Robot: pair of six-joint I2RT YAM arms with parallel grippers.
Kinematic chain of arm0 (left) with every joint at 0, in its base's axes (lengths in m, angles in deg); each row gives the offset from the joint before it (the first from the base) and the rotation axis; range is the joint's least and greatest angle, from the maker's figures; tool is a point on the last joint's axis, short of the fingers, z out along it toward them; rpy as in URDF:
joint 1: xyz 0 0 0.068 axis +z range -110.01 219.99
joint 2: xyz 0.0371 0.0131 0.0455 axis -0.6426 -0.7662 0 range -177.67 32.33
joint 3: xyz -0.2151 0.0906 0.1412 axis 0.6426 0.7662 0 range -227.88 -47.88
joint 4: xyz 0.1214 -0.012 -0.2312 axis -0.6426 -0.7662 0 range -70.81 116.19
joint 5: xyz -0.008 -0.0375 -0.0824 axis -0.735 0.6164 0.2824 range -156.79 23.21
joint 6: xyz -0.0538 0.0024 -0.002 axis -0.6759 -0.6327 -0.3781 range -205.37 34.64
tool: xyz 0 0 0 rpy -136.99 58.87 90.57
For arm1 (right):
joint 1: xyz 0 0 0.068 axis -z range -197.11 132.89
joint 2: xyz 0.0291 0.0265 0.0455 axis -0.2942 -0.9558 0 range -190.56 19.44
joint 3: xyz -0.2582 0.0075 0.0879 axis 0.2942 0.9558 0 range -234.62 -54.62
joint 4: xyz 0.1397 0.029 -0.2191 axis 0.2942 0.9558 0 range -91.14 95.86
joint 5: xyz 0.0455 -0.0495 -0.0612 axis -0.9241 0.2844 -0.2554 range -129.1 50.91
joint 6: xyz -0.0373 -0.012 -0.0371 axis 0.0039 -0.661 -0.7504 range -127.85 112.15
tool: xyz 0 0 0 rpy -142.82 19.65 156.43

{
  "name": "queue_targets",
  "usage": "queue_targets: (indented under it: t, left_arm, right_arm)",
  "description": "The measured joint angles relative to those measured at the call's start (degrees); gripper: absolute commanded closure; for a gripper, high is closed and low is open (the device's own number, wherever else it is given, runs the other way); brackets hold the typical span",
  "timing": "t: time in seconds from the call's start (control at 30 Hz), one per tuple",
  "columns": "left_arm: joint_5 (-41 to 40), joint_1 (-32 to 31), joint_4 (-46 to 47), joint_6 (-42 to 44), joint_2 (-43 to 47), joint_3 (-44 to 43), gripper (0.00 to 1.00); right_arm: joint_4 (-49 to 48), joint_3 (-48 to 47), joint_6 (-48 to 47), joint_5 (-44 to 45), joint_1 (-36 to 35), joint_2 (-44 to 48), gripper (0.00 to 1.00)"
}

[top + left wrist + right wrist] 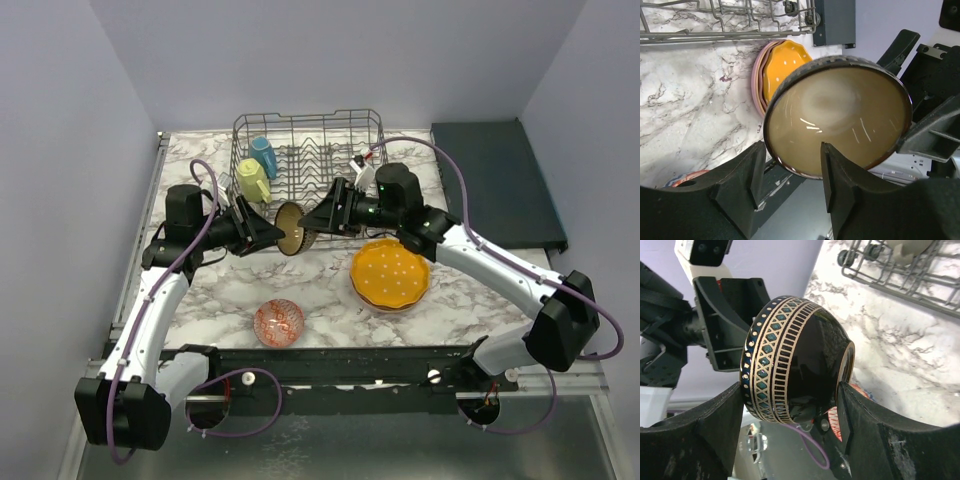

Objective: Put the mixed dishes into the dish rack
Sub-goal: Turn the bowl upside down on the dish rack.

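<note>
- The dark brown round bowl (292, 229) with a band of gold and teal pattern around its outside hangs in the air between the two arms. It is above the marbled white table (200, 290) and just in front of the near side of the grey wire dish rack (308, 118).
- The bowl is tipped on edge, with its glossy tan inside facing the left arm and its dark base facing the right arm.
- The right gripper (790, 395) is clamped on the bowl, one finger at the rim and the other at the base.
- The left gripper (791, 160) is released. Its two black fingers stand apart with the bowl's lower rim in the gap between them, and neither presses on it.
- Inside the rack, at its left end, a blue mug (264, 154) and a yellow-green mug (252, 180) sit next to each other.
- To the right of the bowl, an orange scalloped plate with white dots (390, 272) lies on the table, stacked on a pink plate (759, 80).
- A small red-patterned bowl (279, 321) sits upright near the front edge of the table, between the arms.
- A dark flat rectangular tray (495, 180) lies at the right, beside the rack.
</note>
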Motion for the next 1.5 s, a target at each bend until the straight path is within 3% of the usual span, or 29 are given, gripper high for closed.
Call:
queue_targets:
  t: [0.37,0.6,1.1,1.5]
  left_arm:
    - [-3.6,0.0,-1.9,3.4,0.7,0.0,0.43]
    - [-8.0,0.0,-6.1,8.4,1.0,0.0,0.43]
    - [-9.1,0.0,-6.0,12.3,2.1,4.8,0.43]
    - [-9.1,0.0,-3.0,11.4,8.8,8.1,0.43]
  right_arm:
    - [11.1,-4.7,-8.0,7.5,1.7,0.0,0.72]
    - [19.6,-16.0,-16.9,16.6,3.2,-3.0,0.73]
    - [30.1,-35.3,-34.6,39.0,4.4,-19.8,0.76]
    - [33.1,-53.1,-46.7,52.8,4.5,-37.0,0.78]
